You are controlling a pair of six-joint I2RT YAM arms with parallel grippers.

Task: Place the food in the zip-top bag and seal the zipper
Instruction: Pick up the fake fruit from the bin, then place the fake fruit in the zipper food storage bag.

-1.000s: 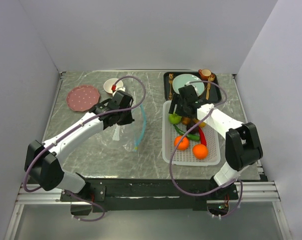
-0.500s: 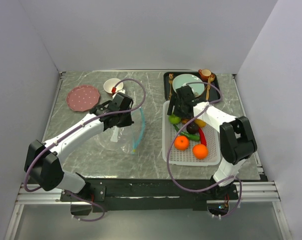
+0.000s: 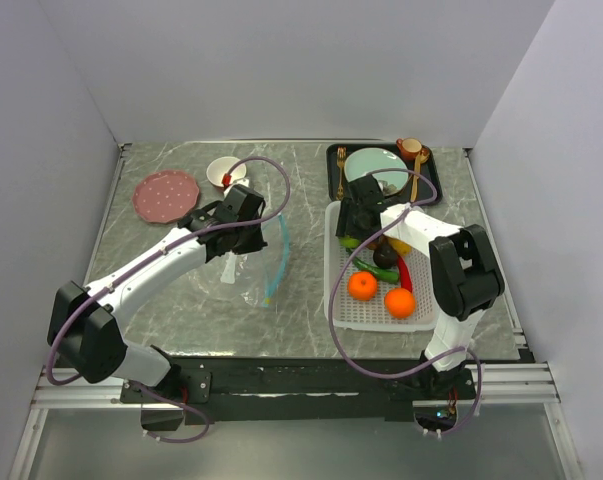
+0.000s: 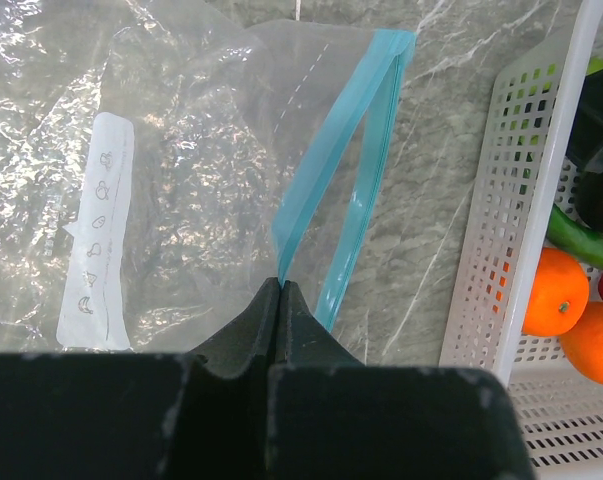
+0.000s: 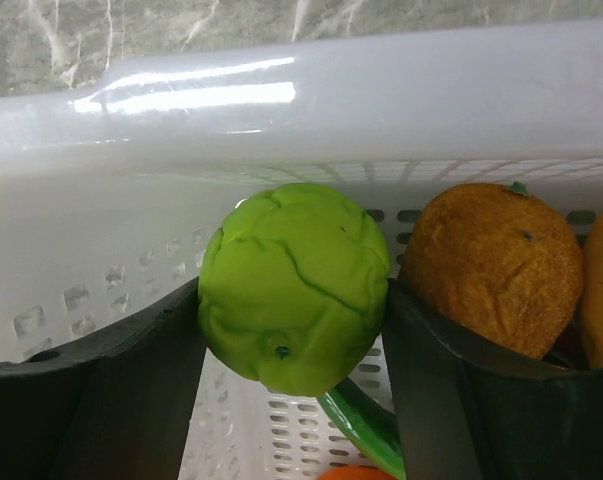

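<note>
My left gripper (image 4: 281, 285) is shut on the teal-blue zipper (image 4: 333, 165) of the clear zip-top bag (image 4: 171, 190), holding one lip up so the mouth gapes; it also shows in the top view (image 3: 243, 232). My right gripper (image 5: 293, 300) is in the white basket (image 3: 341, 300), its fingers closed on both sides of the green cabbage (image 5: 293, 285). A yellow-brown fruit (image 5: 491, 265) sits right beside it. Two oranges (image 3: 362, 285), a dark round fruit (image 3: 385, 255), a long green pepper (image 3: 376, 270) and a red chili (image 3: 405, 272) lie in the basket.
A black tray (image 3: 431, 180) with a teal plate, gold cutlery and an orange cup stands behind the basket. A pink dotted plate (image 3: 165, 194) and a small bowl (image 3: 225, 172) sit at the back left. The bag's white label (image 4: 98, 230) faces up.
My right gripper moved down into the basket's far end and closed around the green cabbage. My left gripper stayed shut on the zipper.
</note>
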